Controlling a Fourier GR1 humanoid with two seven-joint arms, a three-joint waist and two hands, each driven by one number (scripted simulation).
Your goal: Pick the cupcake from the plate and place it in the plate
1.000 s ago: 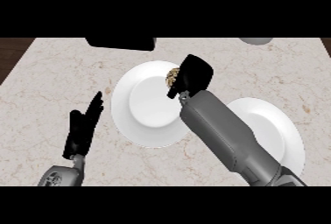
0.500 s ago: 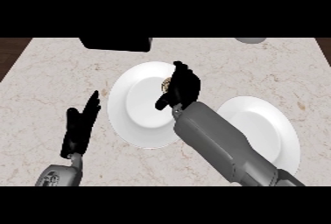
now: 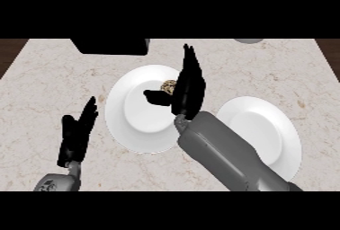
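A small brown cupcake [image 3: 168, 86] sits on the upper right part of the left white plate [image 3: 136, 112]. My right hand [image 3: 186, 92] is over that plate with its fingers straight and pointing away, just right of the cupcake; its thumb sticks out to the left below the cupcake. The hand hides part of the cupcake, and nothing is curled round it. A second white plate [image 3: 266, 128] lies to the right, partly under my right forearm. My left hand [image 3: 78, 134] rests open at the lower left, fingers up.
A black boxy object [image 3: 109, 46] stands at the counter's far edge, above the left plate. A grey round object [image 3: 249, 40] shows at the far right edge. Dark floor borders the counter's left and right corners.
My right hand has drawn back toward me over the plate, its fingers straightening and stretching upward beside the cupcake. The left hand has stayed put.
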